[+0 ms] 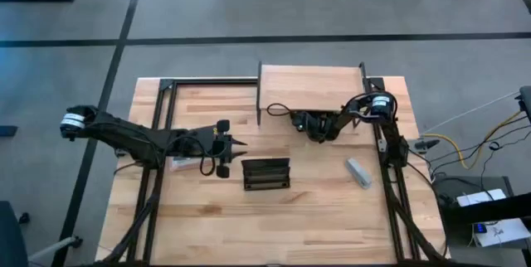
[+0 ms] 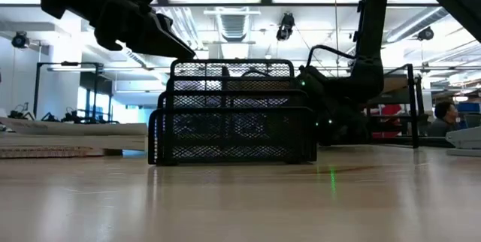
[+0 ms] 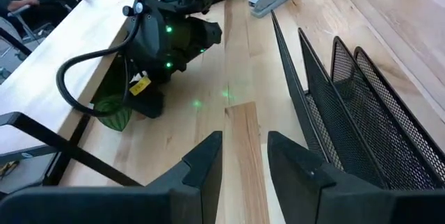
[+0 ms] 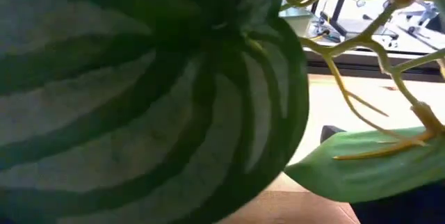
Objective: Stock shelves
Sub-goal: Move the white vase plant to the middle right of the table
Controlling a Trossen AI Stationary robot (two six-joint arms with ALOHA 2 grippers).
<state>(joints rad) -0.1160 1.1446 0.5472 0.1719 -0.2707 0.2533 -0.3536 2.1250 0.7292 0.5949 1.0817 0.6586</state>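
Two grippers at work beside shelf [image 1: 311, 89] at tabletop's [image 1: 315, 225] far edge.
Right gripper [image 1: 300, 121] at shelf's front edge, clamped on striped-leaf plant [image 4: 153, 92]; left gripper [image 1: 238, 144] beside wire rack [image 1: 266, 174], fingers [image 3: 205, 161] apart.

Both arms are black, built of slim links with looped black cables along them. Each carries a silver-white cylindrical cap at one joint. The right hand [image 3: 156, 102] shows green indicator lights and a small yellow tag just behind it. The left hand [image 3: 245, 156] has two matte black, wedge-shaped fingers [image 3: 208, 156].
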